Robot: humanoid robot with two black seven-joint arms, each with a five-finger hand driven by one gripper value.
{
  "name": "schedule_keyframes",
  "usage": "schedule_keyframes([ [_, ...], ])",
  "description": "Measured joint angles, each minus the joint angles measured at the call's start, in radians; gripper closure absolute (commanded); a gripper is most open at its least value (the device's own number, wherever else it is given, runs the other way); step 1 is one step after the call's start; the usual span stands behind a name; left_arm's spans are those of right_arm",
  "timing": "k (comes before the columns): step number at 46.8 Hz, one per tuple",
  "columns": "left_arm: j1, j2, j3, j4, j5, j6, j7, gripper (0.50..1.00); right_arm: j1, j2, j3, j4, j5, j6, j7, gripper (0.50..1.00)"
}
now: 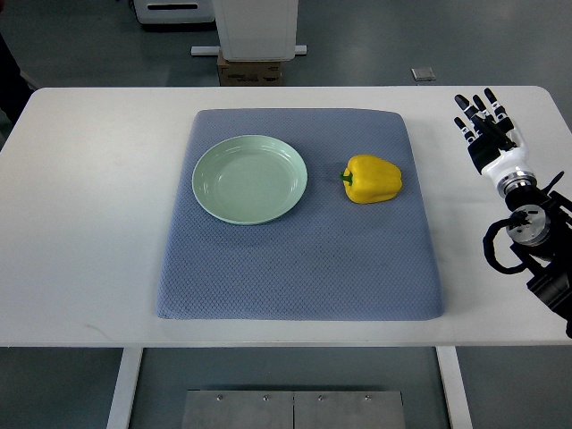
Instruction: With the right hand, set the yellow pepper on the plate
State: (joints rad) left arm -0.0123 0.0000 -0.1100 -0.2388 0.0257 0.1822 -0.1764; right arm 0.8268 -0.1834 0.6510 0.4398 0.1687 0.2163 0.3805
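pale green plate (207, 191) holds nothing; yellow pepper (373, 180) lies beside it.

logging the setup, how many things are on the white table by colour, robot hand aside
Green: 1, round pale green plate
Yellow: 1, glossy yellow bell pepper
Blue-grey: 1, quilted blue-grey fabric mat
Total: 3

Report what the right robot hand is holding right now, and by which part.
Nothing. The right robot hand hovers open over the table, apart from the yellow pepper, which lies on the blue mat beside the plate.
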Motion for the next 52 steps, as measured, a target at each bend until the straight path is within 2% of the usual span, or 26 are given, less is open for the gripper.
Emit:
schedule_keyframes([
  [52,-0.001,0.000,0.000,0.001,-0.001,0.002,0.000,0.500,-0.001,-0.001,0.001,-0.001,0.000,0.000,0.000,0.500],
])
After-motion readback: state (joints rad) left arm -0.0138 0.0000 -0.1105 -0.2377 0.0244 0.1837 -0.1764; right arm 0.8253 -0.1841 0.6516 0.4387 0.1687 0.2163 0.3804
